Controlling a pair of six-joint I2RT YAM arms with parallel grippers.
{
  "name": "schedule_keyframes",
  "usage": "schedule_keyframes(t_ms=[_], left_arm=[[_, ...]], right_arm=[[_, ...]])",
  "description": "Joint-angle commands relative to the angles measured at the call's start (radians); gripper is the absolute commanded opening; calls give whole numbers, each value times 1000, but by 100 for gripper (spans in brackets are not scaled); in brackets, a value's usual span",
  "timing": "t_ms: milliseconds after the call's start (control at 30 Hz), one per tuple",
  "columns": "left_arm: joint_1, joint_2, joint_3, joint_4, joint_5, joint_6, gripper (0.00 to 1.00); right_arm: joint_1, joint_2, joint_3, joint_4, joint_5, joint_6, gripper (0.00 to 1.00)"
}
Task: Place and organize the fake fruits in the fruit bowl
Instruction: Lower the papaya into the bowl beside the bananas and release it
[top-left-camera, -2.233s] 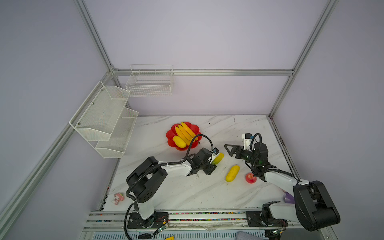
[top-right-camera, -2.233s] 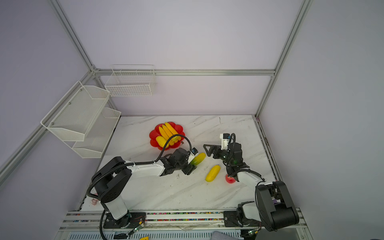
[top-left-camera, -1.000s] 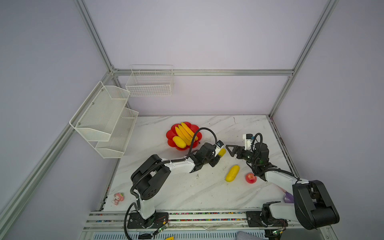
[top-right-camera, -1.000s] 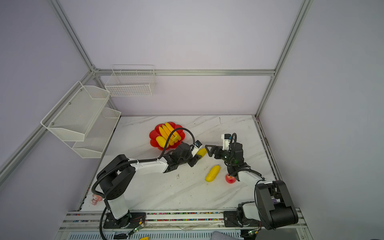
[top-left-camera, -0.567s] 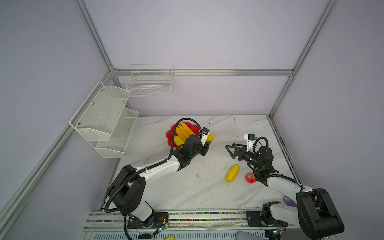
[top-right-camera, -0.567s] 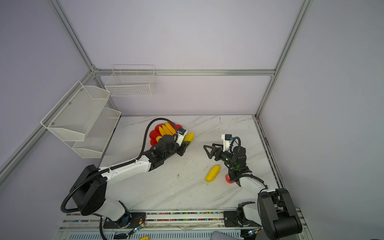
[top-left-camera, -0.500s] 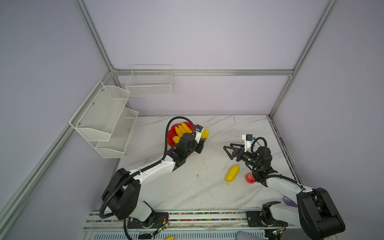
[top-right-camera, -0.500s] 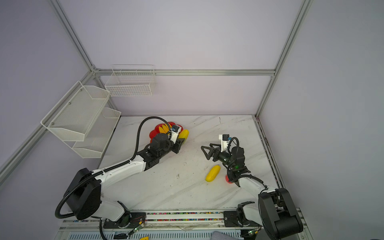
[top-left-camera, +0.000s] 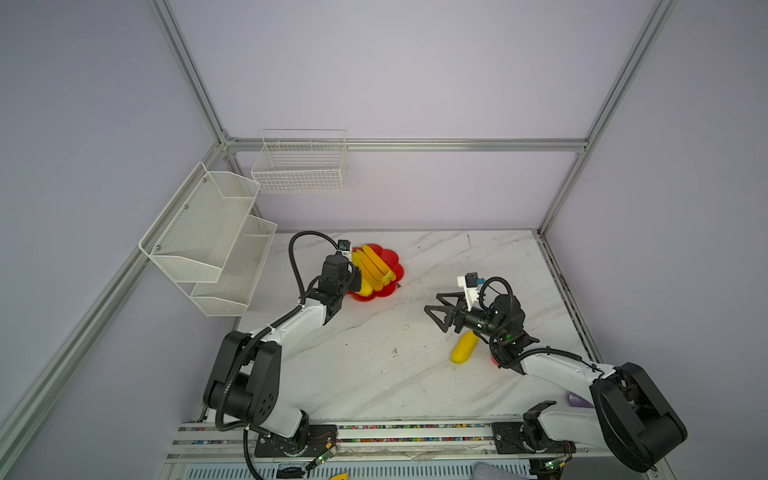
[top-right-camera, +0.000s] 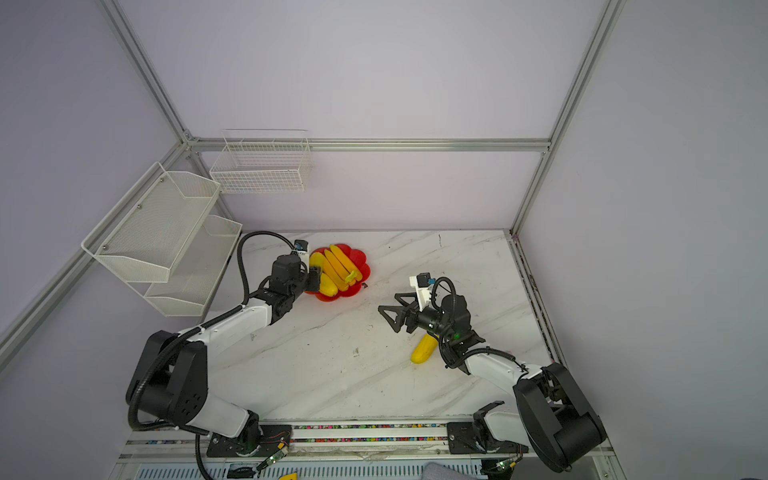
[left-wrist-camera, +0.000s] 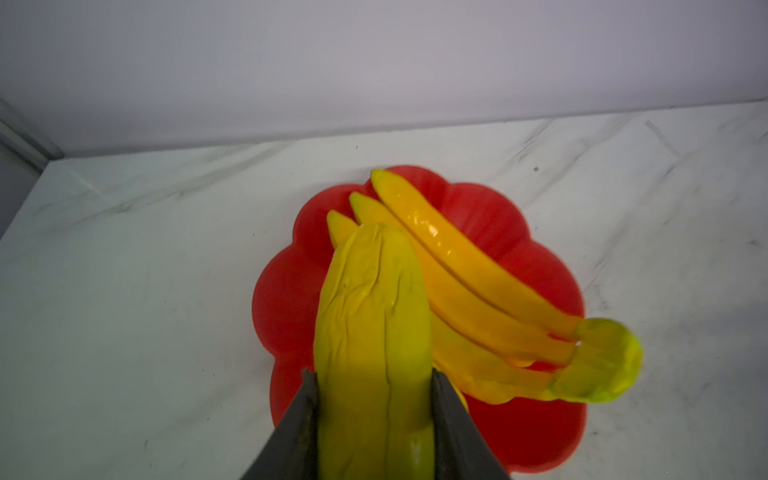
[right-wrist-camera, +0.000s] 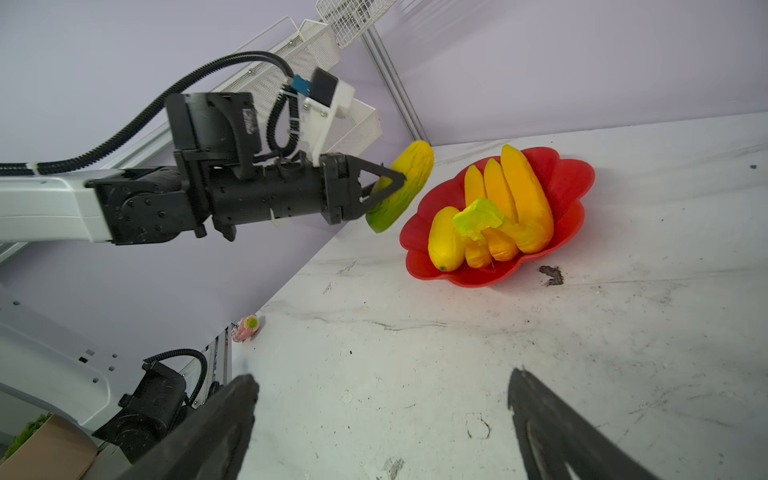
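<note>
Now | left tool (left-wrist-camera: 372, 376) clamps yellow-green oval (left-wrist-camera: 370, 299) | right tool (right-wrist-camera: 382, 380) spread wide

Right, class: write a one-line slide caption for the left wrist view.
Left gripper holds a yellow-green fruit near the red bowl of bananas.

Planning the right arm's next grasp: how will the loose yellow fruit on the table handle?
The yellow fruit is a rounded oval lying on its side, so a nudge would probably roll it. Its smooth-looking skin may slip unless pinched across the narrow middle.
</note>
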Motion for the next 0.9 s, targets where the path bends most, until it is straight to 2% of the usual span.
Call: schedule_keyframes(t_ms=[0,200,400,867], left_arm=[[8,25,151,19,-60,62,36],[43,139,289,-43,-58,145,37],[65,218,375,-90,-40,174,37],[82,306,412,-113,-50,180,38]], right_arm=[[9,11,24,31,2,-23,97],[10,33,29,32,0,-27,97],[10,39,33,32,-3,-27,97],[10,64,43,25,-6,-36,97]])
